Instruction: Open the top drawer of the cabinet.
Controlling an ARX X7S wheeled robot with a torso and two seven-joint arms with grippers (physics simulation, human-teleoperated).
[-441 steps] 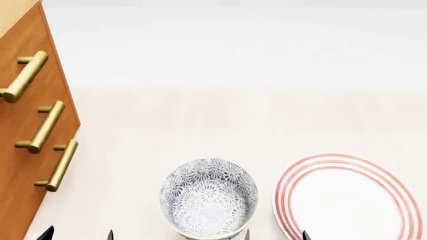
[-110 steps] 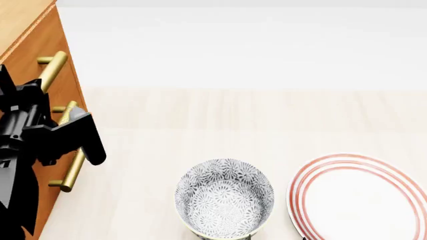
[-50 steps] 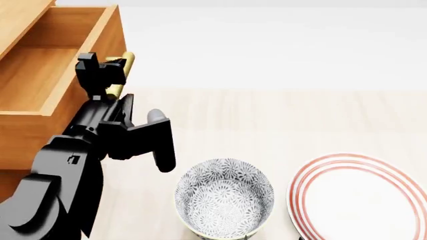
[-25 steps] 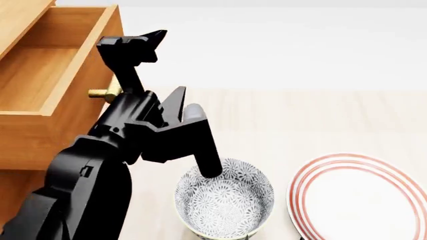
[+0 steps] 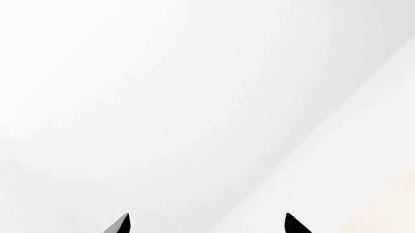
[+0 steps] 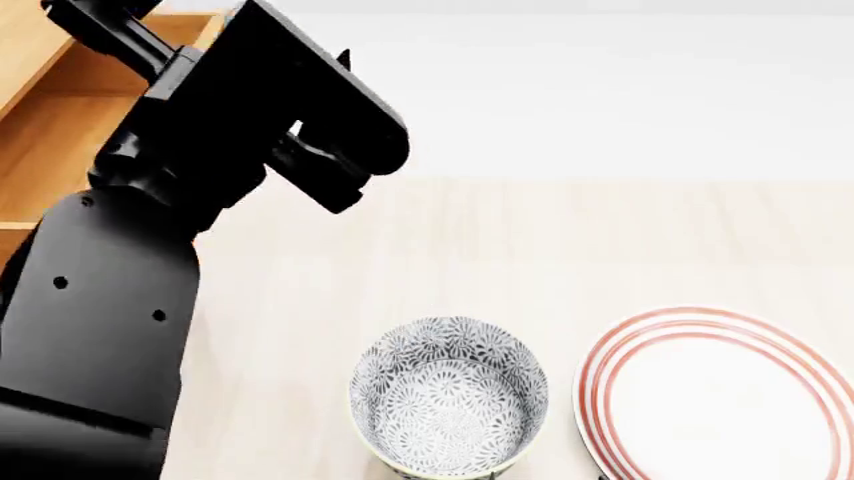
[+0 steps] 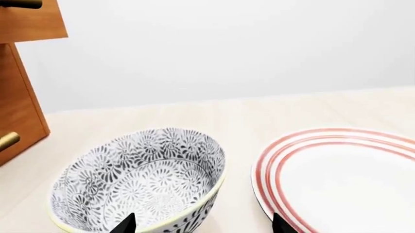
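Top drawer (image 6: 60, 125) stands open. Left gripper (image 5: 207, 225) fingers wide, empty; right gripper (image 7: 203, 224) fingers wide. Risk: arm swing clips patterned bowl (image 6: 450, 395).

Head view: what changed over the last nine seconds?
The orange-brown wooden top drawer, shut at first, now stands pulled out of the cabinet. The left arm came in, took its brass handle, drew it open, then let go and lifted away; the left gripper now faces blank white, jaws apart and empty. The grey patterned bowl and red-ringed white plate kept their places.
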